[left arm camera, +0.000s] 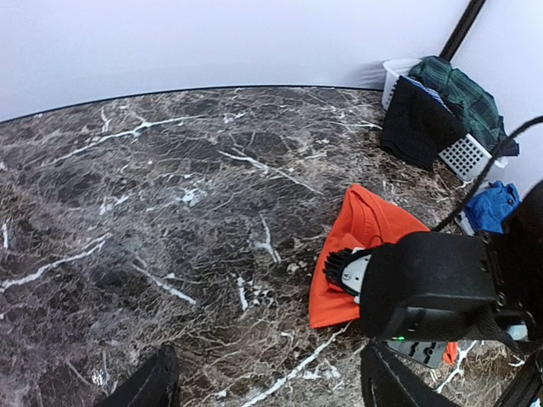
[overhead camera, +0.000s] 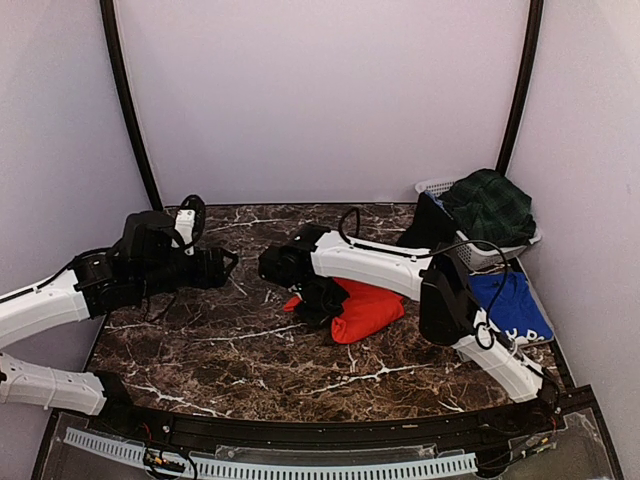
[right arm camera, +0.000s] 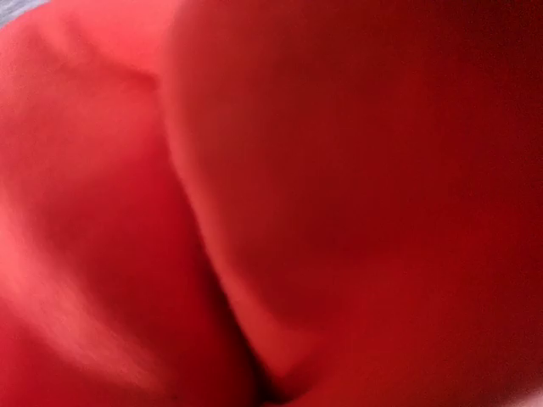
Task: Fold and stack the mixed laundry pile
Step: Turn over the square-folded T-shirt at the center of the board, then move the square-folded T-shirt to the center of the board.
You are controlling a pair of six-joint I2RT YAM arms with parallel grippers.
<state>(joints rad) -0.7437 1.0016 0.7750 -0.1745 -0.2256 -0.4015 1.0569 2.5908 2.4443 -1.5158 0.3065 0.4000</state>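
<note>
Red-orange tee (overhead camera: 368,310) lies bunched on the marble table (overhead camera: 200,340), approx. centre, a bit right. In the L wrist view it shows as a rumpled orange wedge (left arm camera: 361,229). R wrist view is all blurred red cloth (right arm camera: 271,203), no fingers visible.

R gripper (overhead camera: 318,300) sits on the tee's left end, closed and buried in the fabric, so it looks pinched on the cloth. R arm reaches in from near right.

Royal blue tee (overhead camera: 508,303) w/ white print lies at the right edge, partly under the R arm.

Far right corner: white basket (overhead camera: 436,187) w/ green tartan skirt (overhead camera: 490,205) heaped on top. Black garment (overhead camera: 430,225) hangs over the basket's left side, down to the table.

L gripper (overhead camera: 226,267) is left of the tee and apart from it, above bare marble. Its fingers (left arm camera: 153,381) are spread wide w/ nothing between, i.e. open.
</note>
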